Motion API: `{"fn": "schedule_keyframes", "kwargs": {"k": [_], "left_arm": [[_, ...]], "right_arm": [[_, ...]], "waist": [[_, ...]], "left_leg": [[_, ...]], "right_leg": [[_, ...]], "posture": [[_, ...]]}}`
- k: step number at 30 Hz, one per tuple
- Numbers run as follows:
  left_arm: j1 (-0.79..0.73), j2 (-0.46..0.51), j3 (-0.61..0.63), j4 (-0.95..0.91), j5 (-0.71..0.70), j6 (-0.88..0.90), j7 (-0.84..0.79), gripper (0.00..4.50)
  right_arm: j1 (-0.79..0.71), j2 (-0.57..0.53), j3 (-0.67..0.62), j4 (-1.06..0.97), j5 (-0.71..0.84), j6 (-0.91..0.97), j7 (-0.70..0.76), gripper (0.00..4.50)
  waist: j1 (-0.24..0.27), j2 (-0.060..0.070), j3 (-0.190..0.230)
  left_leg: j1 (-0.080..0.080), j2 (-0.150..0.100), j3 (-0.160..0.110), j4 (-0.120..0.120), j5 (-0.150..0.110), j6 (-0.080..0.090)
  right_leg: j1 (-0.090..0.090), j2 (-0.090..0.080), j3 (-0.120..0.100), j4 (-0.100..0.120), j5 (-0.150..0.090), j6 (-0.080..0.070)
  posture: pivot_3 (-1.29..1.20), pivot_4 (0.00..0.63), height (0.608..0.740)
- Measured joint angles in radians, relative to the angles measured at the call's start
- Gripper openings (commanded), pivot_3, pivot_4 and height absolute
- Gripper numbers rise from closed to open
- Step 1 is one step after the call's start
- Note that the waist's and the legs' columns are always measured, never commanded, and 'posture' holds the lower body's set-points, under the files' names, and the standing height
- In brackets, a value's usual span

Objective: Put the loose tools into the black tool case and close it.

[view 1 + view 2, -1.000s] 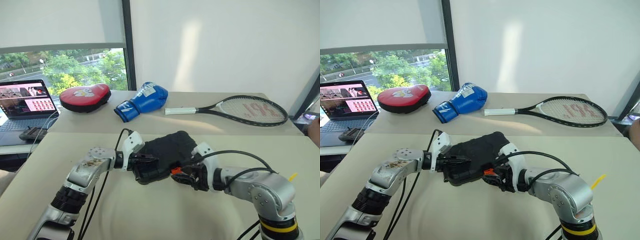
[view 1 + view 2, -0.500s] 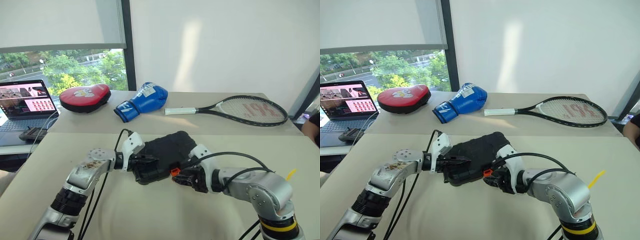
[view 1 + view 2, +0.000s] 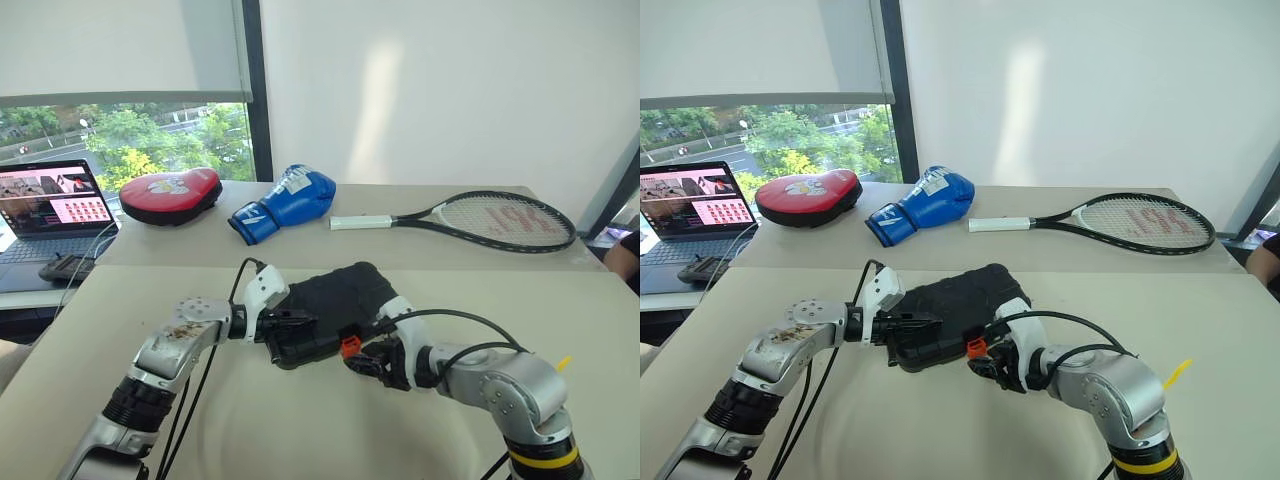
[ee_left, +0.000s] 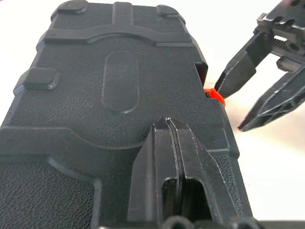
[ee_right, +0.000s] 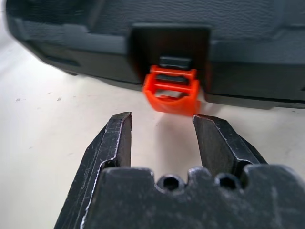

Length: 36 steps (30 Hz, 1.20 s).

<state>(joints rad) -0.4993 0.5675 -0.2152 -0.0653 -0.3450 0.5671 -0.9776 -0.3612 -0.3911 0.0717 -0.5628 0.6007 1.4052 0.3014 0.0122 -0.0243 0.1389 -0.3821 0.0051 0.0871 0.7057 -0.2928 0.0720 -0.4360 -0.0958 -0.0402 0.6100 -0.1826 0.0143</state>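
The black tool case [image 3: 330, 298] lies closed on the beige table [image 3: 300, 420], with its orange latch [image 5: 172, 90] hanging from the front edge. My left gripper [image 4: 169, 125] is shut and its fingers lie along the lid at the case's left end. In front of the latch my right gripper [image 5: 162, 126] is open, low over the table. Its fingertips [image 5: 120, 125] stand to either side of the latch and a little short of it, with nothing between them. The left wrist view shows one right fingertip [image 4: 224, 82] close to the latch [image 4: 214, 96]. The loose tools are out of view.
On the far table lie a tennis racket [image 3: 490, 218], a blue boxing glove [image 3: 285, 203] and a red pad [image 3: 170, 193]. An open laptop [image 3: 45, 210] stands at far left. A person's arm [image 3: 625, 255] shows at the right edge.
My right gripper has sunk a little toward the tabletop in front of the latch. The left gripper and the case have not moved.
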Motion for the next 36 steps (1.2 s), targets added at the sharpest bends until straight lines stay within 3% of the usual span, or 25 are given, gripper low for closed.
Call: {"fn": "schedule_keyframes", "kwargs": {"k": [8, 10, 11, 15, 24, 28, 34, 36], "left_arm": [[0.011, 0.000, 0.000, 0.000, 0.008, -0.024, 0.000, 0.00], [0.015, 0.000, 0.000, 0.000, 0.009, -0.026, 0.000, 0.00], [0.015, 0.000, 0.000, 0.000, 0.010, -0.027, 0.000, 0.00], [0.017, 0.000, 0.000, 0.000, 0.010, -0.028, 0.002, 0.00], [0.020, 0.002, 0.001, -0.006, 0.010, -0.027, 0.004, 0.00], [0.017, 0.003, 0.001, -0.007, 0.010, -0.026, 0.004, 0.00], [0.023, 0.007, 0.001, -0.018, 0.010, -0.022, 0.009, 0.00], [0.025, 0.008, 0.001, -0.022, 0.010, -0.021, 0.014, 0.00]], "right_arm": [[0.000, 0.009, 0.026, 0.019, -0.027, -0.030, 0.000, 2.42], [0.000, 0.009, 0.029, 0.021, -0.028, -0.035, 0.003, 3.01], [0.000, 0.010, 0.030, 0.021, -0.028, -0.039, 0.005, 3.07], [0.004, 0.013, 0.037, 0.023, -0.037, -0.051, 0.002, 4.45], [0.019, 0.028, 0.035, 0.035, -0.069, -0.068, -0.020, 4.49], [0.019, 0.035, 0.034, 0.040, -0.081, -0.072, -0.023, 3.49], [0.020, 0.053, 0.040, 0.039, -0.086, -0.085, -0.017, 1.47], [0.020, 0.054, 0.041, 0.037, -0.086, -0.086, -0.016, 1.19]], "waist": [[0.000, 0.000, 0.000], [0.000, 0.001, 0.000], [0.000, 0.001, 0.000], [0.000, 0.001, 0.000], [0.000, 0.001, -0.001], [-0.001, 0.001, -0.001], [-0.001, 0.001, 0.000], [-0.001, 0.001, 0.000]], "left_leg": [[0.000, 0.000, 0.000, 0.000, 0.000, 0.000], [0.000, 0.000, 0.000, 0.000, 0.000, 0.000], [0.000, 0.000, 0.000, -0.001, 0.000, 0.000], [0.000, 0.000, 0.000, -0.001, 0.000, 0.000], [0.000, 0.001, 0.000, -0.001, 0.000, 0.000], [0.000, 0.001, 0.000, -0.001, 0.000, 0.000], [-0.001, 0.001, 0.000, -0.002, 0.000, 0.000], [-0.001, 0.001, 0.000, -0.002, 0.000, 0.000]], "right_leg": [[0.000, 0.000, 0.000, 0.000, 0.000, 0.000], [0.000, 0.000, 0.000, 0.000, 0.000, 0.000], [0.000, 0.000, 0.000, 0.000, 0.000, 0.000], [0.000, -0.001, 0.000, 0.000, 0.000, 0.000], [-0.001, -0.001, 0.000, 0.000, -0.003, -0.005], [-0.001, 0.000, 0.000, 0.000, -0.003, -0.005], [-0.002, 0.000, 0.000, -0.001, -0.003, -0.005], [-0.002, 0.000, 0.000, -0.001, -0.003, -0.005]], "posture": [[0.00, 0.150, 0.740], [0.00, 0.150, 0.740], [0.00, 0.150, 0.740], [0.00, 0.150, 0.740], [0.00, 0.150, 0.740], [0.00, 0.150, 0.740], [0.00, 0.150, 0.740], [0.00, 0.150, 0.740]]}}
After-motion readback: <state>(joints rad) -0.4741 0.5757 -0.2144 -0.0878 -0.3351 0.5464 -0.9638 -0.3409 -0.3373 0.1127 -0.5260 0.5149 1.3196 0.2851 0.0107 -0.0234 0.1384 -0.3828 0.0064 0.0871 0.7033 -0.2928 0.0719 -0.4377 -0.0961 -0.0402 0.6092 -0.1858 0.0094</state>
